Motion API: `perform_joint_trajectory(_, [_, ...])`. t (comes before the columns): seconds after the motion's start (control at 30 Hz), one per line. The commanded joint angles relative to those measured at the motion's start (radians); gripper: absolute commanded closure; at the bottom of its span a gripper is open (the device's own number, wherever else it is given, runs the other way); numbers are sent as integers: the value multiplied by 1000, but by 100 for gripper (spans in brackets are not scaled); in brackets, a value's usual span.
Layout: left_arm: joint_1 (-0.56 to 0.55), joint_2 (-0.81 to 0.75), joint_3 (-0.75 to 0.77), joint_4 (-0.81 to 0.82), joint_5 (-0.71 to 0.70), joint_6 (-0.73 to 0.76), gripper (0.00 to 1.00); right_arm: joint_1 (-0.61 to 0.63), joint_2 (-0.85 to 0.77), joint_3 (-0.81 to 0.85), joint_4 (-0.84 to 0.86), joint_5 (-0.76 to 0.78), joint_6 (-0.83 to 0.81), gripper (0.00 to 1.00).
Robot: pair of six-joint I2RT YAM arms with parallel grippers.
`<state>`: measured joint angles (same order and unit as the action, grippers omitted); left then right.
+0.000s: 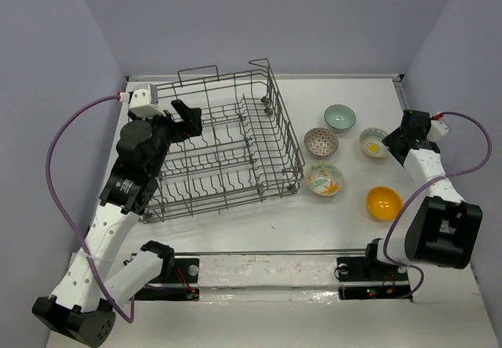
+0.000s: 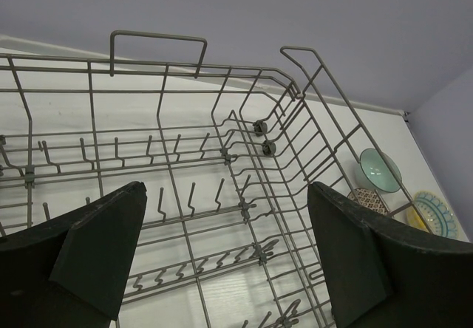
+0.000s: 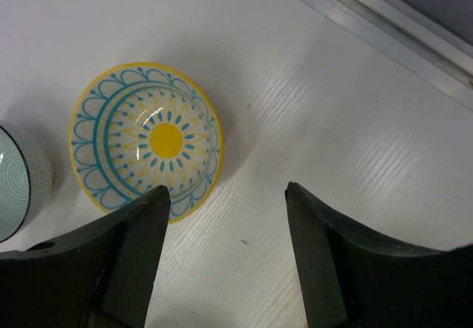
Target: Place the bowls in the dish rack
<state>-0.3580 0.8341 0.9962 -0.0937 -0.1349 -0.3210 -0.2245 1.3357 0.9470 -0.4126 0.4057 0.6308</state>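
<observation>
bowl point(image 3: 148, 139), yellow-centred, just beside parted right fingers point(image 3: 111, 261)

Bowls, 5 tot: teal bowl point(image 1: 340, 116) x1, brown-speckled bowl point(image 1: 321, 141) x1, yellow-centre bowl point(image 1: 374, 142) x1, leaf-pattern bowl point(image 1: 324, 179) x1, orange bowl point(image 1: 383, 202) x1. Dish rack point(image 1: 285, 125) x1. Arms x2: left arm point(image 1: 106, 226), right arm point(image 1: 430, 172). Pincers x2: left pincer point(image 2: 225, 247), right pincer point(image 3: 225, 232). Surface point(image 1: 259, 230) x1.

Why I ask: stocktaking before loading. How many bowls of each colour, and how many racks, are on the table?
Teal bowl: 1
Brown-speckled bowl: 1
Yellow-centred bowl: 1
Leaf-pattern bowl: 1
Orange bowl: 1
Dish rack: 1
Total: 6
</observation>
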Motion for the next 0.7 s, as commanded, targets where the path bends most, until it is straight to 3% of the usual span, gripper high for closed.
perform_joint_trajectory(0.0, [-4, -12, 10, 51, 6, 0, 1, -54, 32, 6, 70, -96, 55, 30])
perform_joint_trajectory(0.47, [-4, -23, 10, 48, -15, 10, 1, -95, 180, 21, 178, -215, 101, 39])
perform_joint_trajectory(0.67, [-4, -29, 9, 43, -28, 14, 1, -95, 223, 13, 213, -242, 118, 51])
